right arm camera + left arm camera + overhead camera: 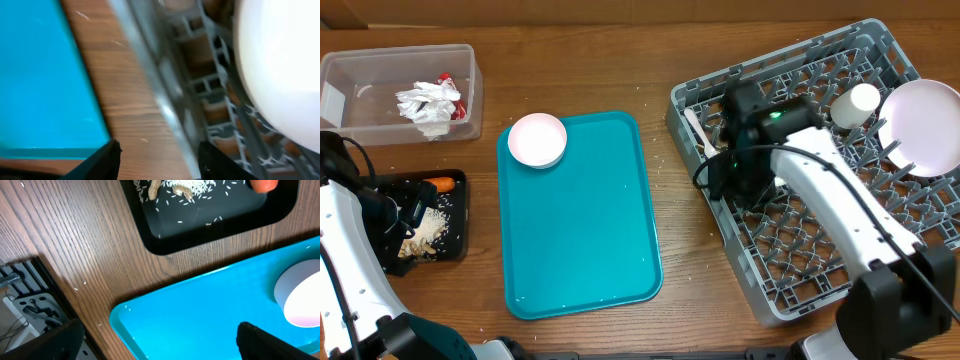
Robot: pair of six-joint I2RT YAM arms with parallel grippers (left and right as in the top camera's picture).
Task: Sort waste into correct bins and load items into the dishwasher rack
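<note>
On the teal tray point(582, 235), corner nearest the tub: one bowl point(537, 140), pale, upright, nothing seen inside; the only dish outside the rack.
- Handling (judged): light, rigid, smooth and likely slippery, breakable if dropped.
- Hold (judged): by the rim, one finger inside the wall and one outside. The body looked too broad to span.

Rack point(790, 290), right side of the bench point(695, 300):
- Fork point(697, 130) lay along the edge facing the teal tray.
- Cup point(855, 102) sat among the far pegs.
- Plate point(925, 125) stood in the far right corner, touching the cup or just beside it.
- A white rounded dish filled one side of the right wrist view, close to the tool. Which dish could not be told.

Tub point(350, 115), far left: crumpled napkins point(428, 103) with a red wrapper point(447, 82) just beside them.

Black tray point(458, 240), near left: grains and scraps point(426, 232) heaped at one end, a carrot piece point(442, 184) at the other. All soft or loose, none fragile.

Left tool point(160, 350): jaws wide, empty, over the teal tray's edge beside the black tray.

Right tool point(157, 165): jaws parted, nothing between them, above the rack rim that faced the teal tray.
</note>
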